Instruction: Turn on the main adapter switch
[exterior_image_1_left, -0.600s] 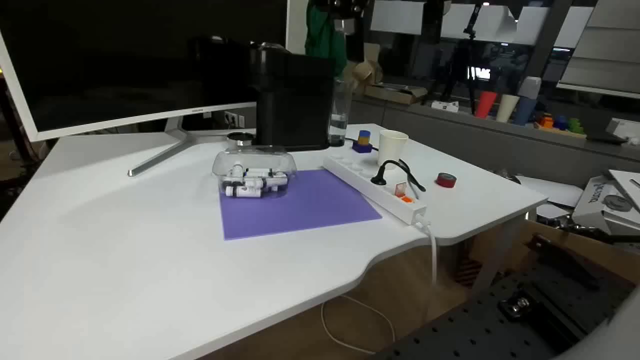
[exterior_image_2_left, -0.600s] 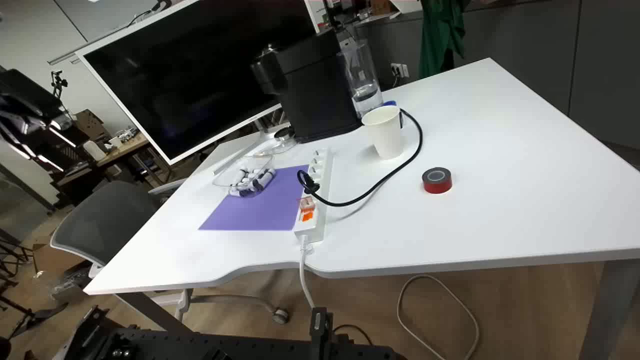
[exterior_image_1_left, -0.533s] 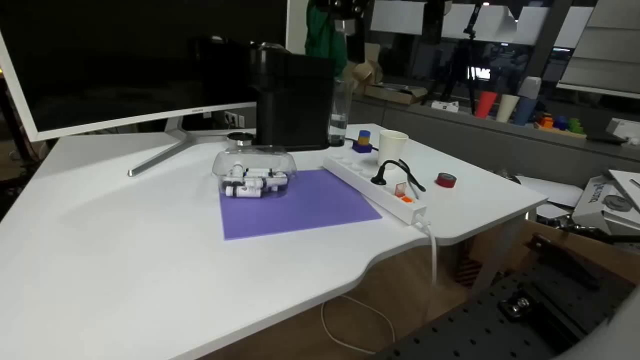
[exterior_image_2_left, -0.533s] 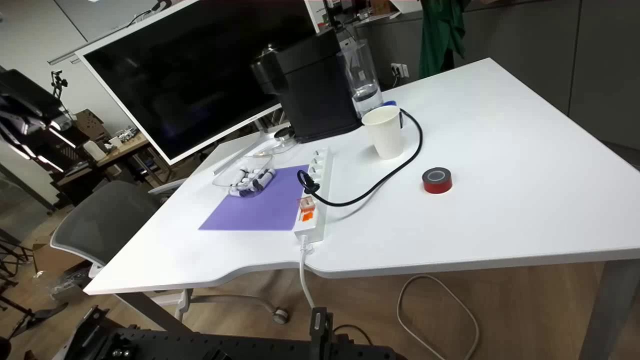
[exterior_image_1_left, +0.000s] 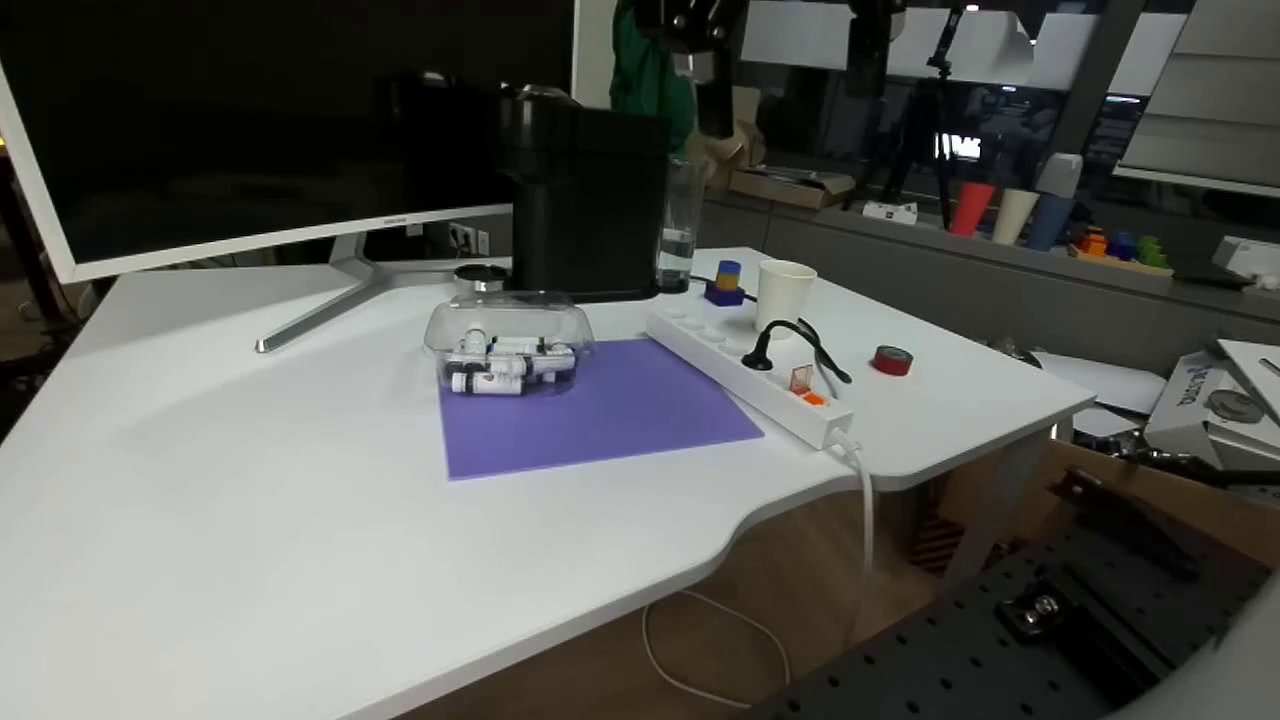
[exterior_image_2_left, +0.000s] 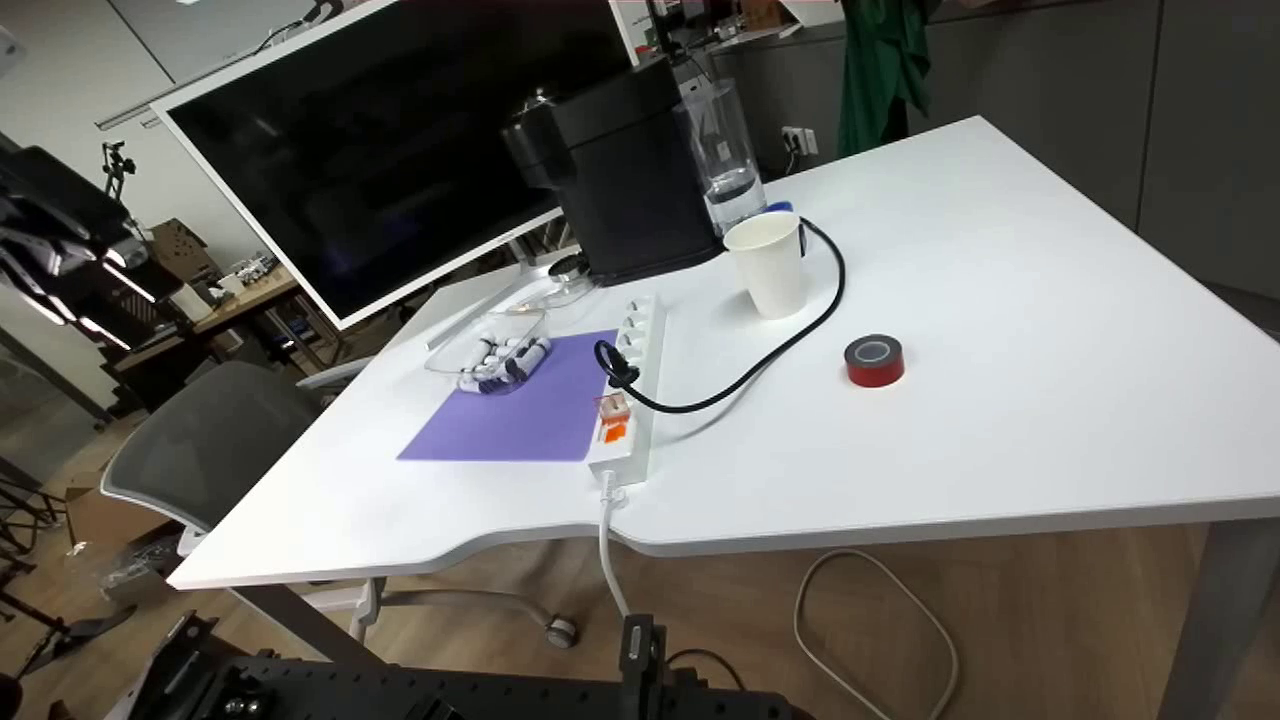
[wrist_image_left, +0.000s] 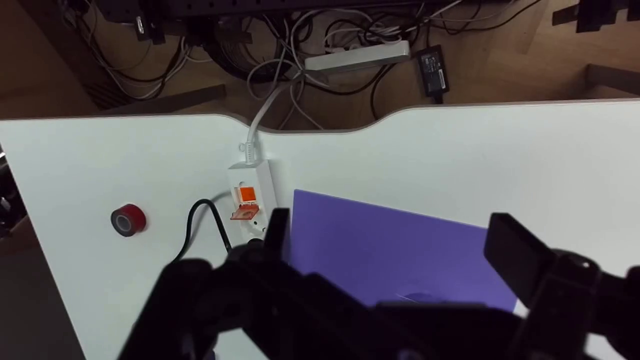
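The main adapter, a long white power strip, lies on the desk in both exterior views (exterior_image_1_left: 740, 376) (exterior_image_2_left: 622, 462). Its cable end shows in the wrist view (wrist_image_left: 268, 186). The orange switch (exterior_image_1_left: 814, 398) is set near that end, also in the wrist view (wrist_image_left: 247, 194). A clear reddish flap (wrist_image_left: 245, 212) stands raised beside it. A black plug (exterior_image_1_left: 758, 358) sits in a socket; in the wrist view a finger mostly hides it. My gripper (wrist_image_left: 387, 230) is open and empty, high above the desk, with the switch beyond its left finger. It also shows in an exterior view (exterior_image_1_left: 790, 95).
A purple mat (exterior_image_1_left: 600, 420) lies beside the strip, with a clear box of white tubes (exterior_image_1_left: 510, 345) on it. A paper cup (exterior_image_1_left: 785, 292) and a red tape roll (exterior_image_1_left: 892, 360) stand on the other side. A black machine (exterior_image_1_left: 590, 200) and a monitor (exterior_image_1_left: 280, 120) stand behind.
My gripper has moved slightly, a little lower in both exterior views. It stays open. The strip, switch, flap and other objects have not moved.
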